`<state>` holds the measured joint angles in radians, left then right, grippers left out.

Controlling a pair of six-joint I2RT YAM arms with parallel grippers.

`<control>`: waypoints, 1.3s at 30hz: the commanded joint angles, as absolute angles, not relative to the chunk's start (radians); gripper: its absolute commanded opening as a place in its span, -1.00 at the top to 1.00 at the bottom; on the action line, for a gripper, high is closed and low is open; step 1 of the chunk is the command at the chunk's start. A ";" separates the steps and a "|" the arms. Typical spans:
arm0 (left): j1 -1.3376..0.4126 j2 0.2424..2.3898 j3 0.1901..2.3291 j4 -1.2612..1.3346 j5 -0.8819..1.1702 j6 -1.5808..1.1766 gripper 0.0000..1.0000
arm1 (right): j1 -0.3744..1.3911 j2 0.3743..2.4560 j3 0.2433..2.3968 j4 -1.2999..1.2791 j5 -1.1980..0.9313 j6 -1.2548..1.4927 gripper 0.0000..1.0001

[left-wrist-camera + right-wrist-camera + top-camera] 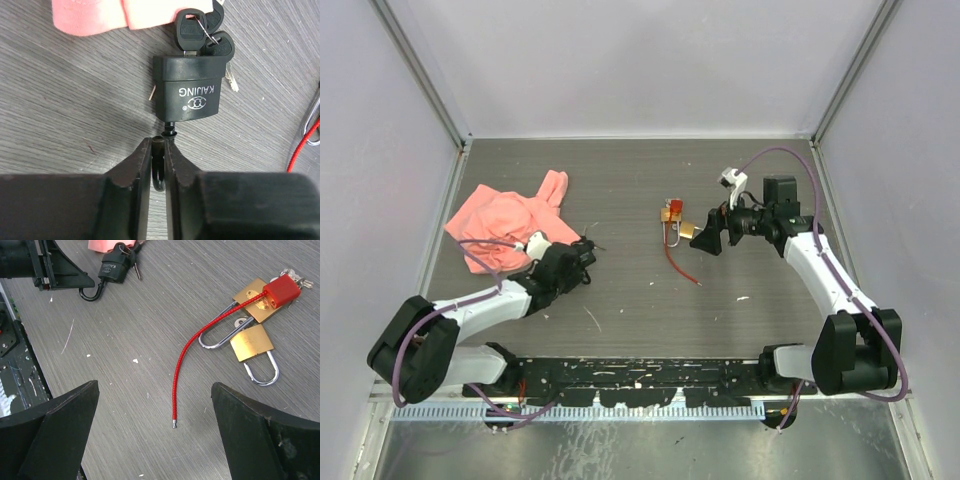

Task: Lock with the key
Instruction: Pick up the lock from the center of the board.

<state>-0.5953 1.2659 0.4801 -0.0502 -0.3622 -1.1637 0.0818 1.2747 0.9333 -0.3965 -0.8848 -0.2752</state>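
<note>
A black padlock [187, 95] marked KAJING lies flat on the table, with a bunch of black-headed keys [197, 30] in its keyhole end. Its black shackle points toward my left gripper [158, 150], whose two fingers are shut on the shackle's loop. The right wrist view shows the same padlock [114, 267] far off at the top left. My right gripper [155, 387] hovers wide open above the free end of a red cable [176, 390], holding nothing. In the top view the left gripper [582, 255] lies left of centre and the right gripper [705, 235] right of centre.
A pink cloth [510, 225] lies just beyond the black padlock at the left. Near the right gripper are two brass padlocks [251, 342] with open steel shackles and a red cable lock [281, 290] with small keys. Walls enclose the table on three sides.
</note>
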 commanded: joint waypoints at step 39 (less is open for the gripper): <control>-0.746 1.262 0.812 -0.067 -0.046 -1.666 1.00 | 0.478 1.239 0.841 -0.051 -0.812 -0.698 -0.74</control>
<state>-0.7425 1.2541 0.7326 -0.1253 -0.0803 -1.5181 0.4694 1.2419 0.7910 -0.2005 -0.8547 -0.6502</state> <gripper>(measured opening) 0.045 0.911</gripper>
